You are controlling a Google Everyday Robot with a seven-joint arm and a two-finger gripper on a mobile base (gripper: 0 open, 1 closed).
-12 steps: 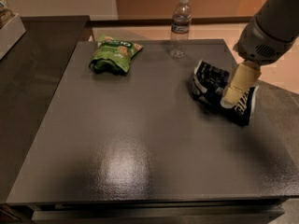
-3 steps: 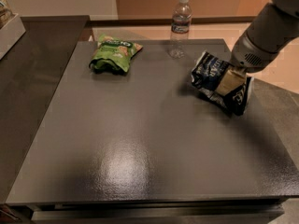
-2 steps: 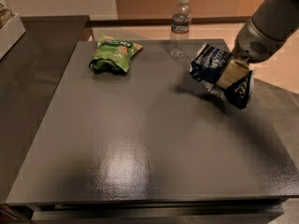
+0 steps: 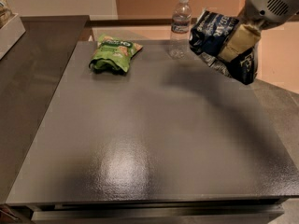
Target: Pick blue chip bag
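Dark grey tabletop (image 4: pixel 140 148), glossy under overhead light, fills my screen, with a peach-coloured wall behind it and a darker counter (image 4: pixel 37 59) running along the left. At far right, the gripper (image 4: pixel 235 45) hangs above the table's far right corner, its pale tan fingers (image 4: pixel 240 40) pinched on the blue chip bag (image 4: pixel 211 31). The bag is held in the air, clear of the surface and tilted, its upper end toward the left and its lower end pointing down to the right. White lettering shows on its navy face, and the foil is crumpled where the fingers bite in. A soft shadow lies on the table below and left of it. The grey arm (image 4: pixel 271 3) enters from the top right corner of my view.

On the far left part of the table lies a green snack bag (image 4: pixel 113 54), flat and rumpled, well apart from the gripper. A clear water bottle (image 4: pixel 179 27) with a white cap stands upright at the far edge, between the green bag and the lifted blue one, just left of the blue bag as I see it. A pale box (image 4: pixel 10 31) sits on the counter at far left, cut off by the frame.
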